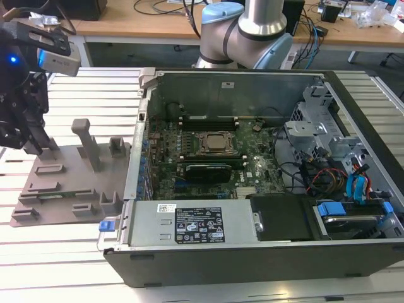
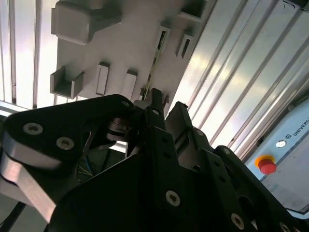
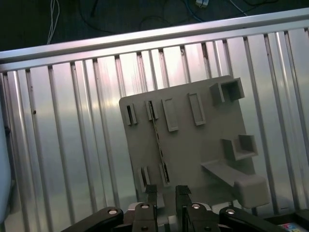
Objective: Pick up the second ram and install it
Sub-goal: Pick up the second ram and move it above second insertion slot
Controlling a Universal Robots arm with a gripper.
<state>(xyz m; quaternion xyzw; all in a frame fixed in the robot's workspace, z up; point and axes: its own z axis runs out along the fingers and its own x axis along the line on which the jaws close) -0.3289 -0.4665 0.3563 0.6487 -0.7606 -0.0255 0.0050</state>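
Note:
The second ram (image 3: pixel 158 140) is a thin dark stick standing on edge in the slots of the grey holder tray (image 3: pixel 203 145); in the second wrist view the ram (image 2: pixel 153 65) appears as a narrow line on the tray (image 2: pixel 125 43). My gripper (image 3: pixel 166 193) hovers above the tray just short of the stick's near end, its black fingers (image 3: pixel 151 193) a little apart with nothing between them. In the exterior view the gripper (image 1: pixel 30 142) hangs over the tray's (image 1: pixel 69 183) far corner at the exterior view's left.
The open computer case (image 1: pixel 252 170) lies to the exterior view's right of the tray, with its motherboard and square processor socket (image 1: pixel 218 144) exposed. Drive cages and cables (image 1: pixel 341 177) fill its right end. A grey box with a red button (image 2: pixel 264 164) stands beside the slatted table (image 3: pixel 72 145).

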